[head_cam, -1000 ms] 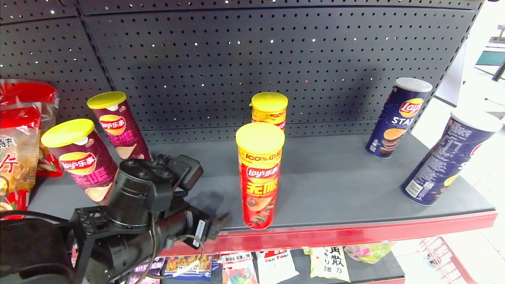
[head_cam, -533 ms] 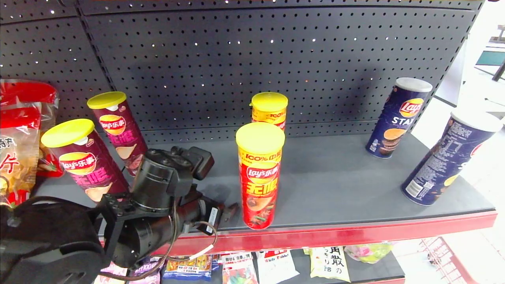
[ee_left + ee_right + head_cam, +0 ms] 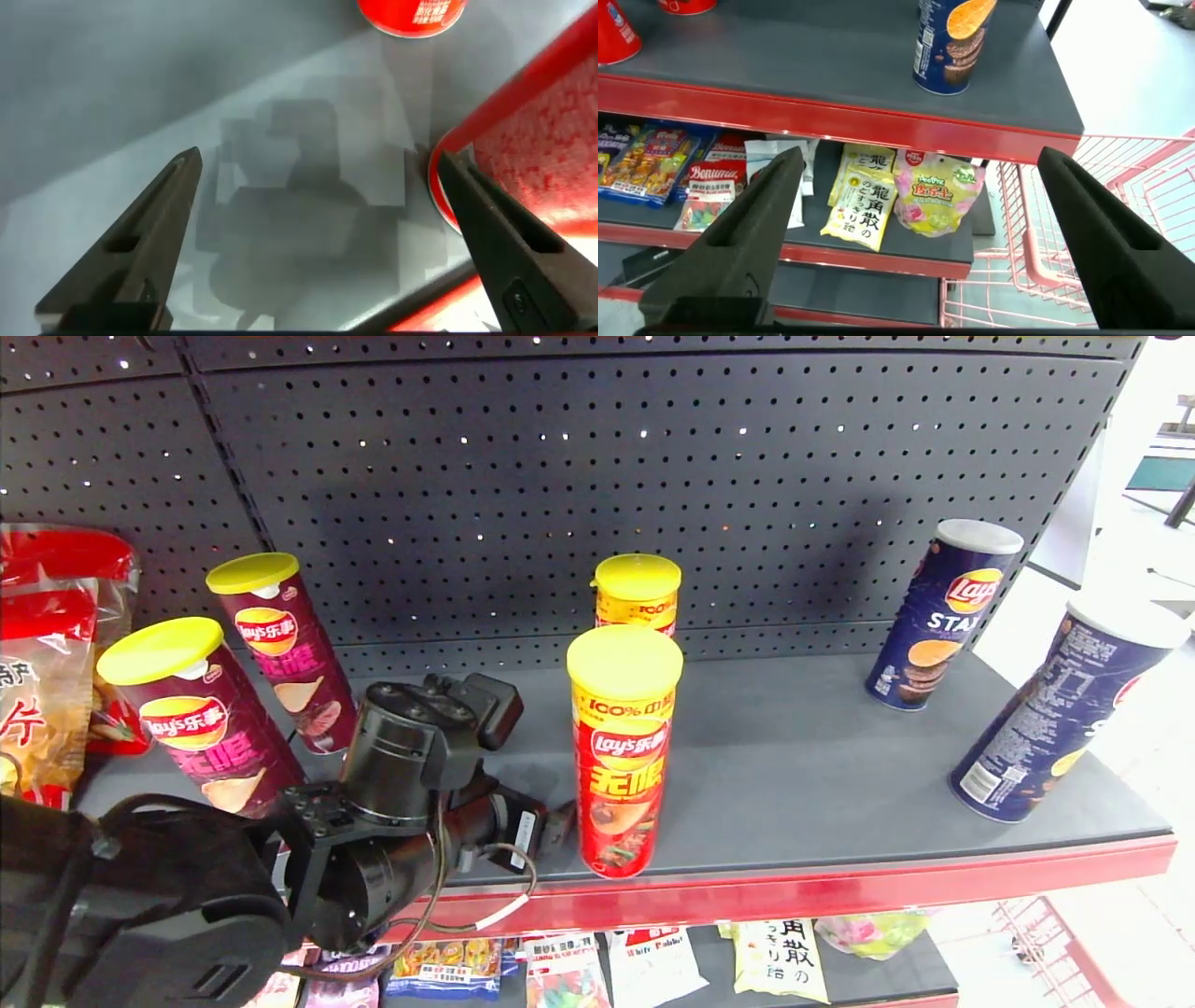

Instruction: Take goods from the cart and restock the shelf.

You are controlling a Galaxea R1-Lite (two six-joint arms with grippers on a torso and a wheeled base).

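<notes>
A red chips can (image 3: 622,756) with a yellow lid stands near the front edge of the grey shelf (image 3: 794,775); a second one (image 3: 638,593) stands behind it. My left gripper (image 3: 553,826) sits low on the shelf just left of the front can. In the left wrist view the left gripper (image 3: 322,233) is open with only bare shelf between its fingers, and the red can (image 3: 551,140) is against the outer side of one finger (image 3: 495,233). My right gripper (image 3: 924,243) hangs open and holds nothing, in front of the lower shelf, beside the pink wire cart (image 3: 1130,243).
Two maroon cans (image 3: 201,719) stand at the shelf's left, next to red snack bags (image 3: 47,644). Two blue cans (image 3: 938,616) stand at the right, the nearer one (image 3: 1055,709) by the front corner. Snack packets (image 3: 868,201) lie on the lower shelf. The pegboard back wall (image 3: 597,476) closes the rear.
My left arm has moved right along the shelf front up to the front red can. That can has shifted slightly to the right.
</notes>
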